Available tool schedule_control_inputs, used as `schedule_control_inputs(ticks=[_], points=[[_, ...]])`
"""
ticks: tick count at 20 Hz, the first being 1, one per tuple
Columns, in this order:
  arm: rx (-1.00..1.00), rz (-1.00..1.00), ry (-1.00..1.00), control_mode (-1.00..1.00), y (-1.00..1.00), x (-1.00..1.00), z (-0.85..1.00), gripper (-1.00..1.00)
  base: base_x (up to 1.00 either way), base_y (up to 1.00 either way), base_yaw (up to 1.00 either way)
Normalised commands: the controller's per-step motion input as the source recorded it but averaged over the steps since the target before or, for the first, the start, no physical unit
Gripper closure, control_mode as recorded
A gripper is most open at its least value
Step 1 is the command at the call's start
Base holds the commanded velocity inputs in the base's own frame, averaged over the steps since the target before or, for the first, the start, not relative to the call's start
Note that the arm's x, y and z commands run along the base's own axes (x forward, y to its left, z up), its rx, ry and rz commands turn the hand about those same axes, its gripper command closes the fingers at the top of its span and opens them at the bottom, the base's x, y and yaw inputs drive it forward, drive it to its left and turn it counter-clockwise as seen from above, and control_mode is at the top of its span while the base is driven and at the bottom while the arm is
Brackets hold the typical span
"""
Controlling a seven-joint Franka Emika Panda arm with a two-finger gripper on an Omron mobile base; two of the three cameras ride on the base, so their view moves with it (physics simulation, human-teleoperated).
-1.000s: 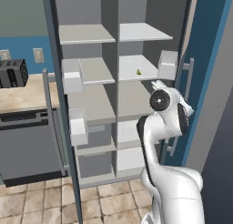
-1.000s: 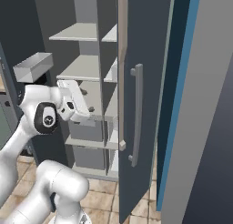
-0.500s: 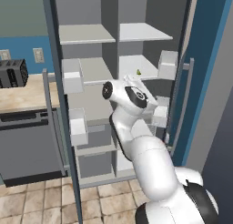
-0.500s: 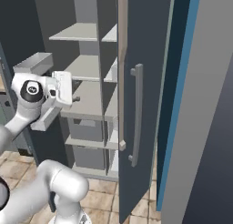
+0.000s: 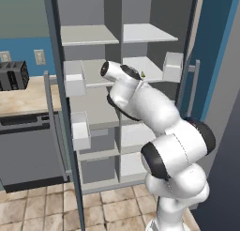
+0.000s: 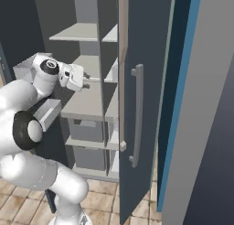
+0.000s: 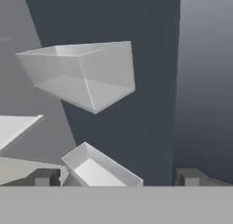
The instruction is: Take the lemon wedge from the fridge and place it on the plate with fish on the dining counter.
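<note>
The fridge (image 5: 122, 47) stands with both doors swung wide, and the claw (image 6: 91, 82) reaches in at the middle shelf level with its fingers spread apart and nothing between them, as the hand view shows with two light grey door bins (image 7: 82, 73) ahead of the tips. The lemon wedge (image 5: 143, 75) lies on the right-hand middle shelf, just beyond the arm's wrist and near the claw; no readable writing or labels are visible anywhere
</note>
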Motion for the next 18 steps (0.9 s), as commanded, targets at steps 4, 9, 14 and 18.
schedule_control_inputs(ticks=[4,9,14,18], points=[[0.0,-0.06,0.15,-1.0,-0.24,0.73,0.02,-1.0,0.0,0.0,0.0],[0.0,-0.15,0.08,-1.0,-0.35,0.68,0.0,-1.0,0.0,0.0,0.0],[0.0,-0.2,0.01,-1.0,-0.31,0.52,0.0,-1.0,0.0,0.0,0.0],[0.0,-0.1,0.0,-1.0,-0.15,0.24,0.0,-1.0,0.0,0.0,0.0]])
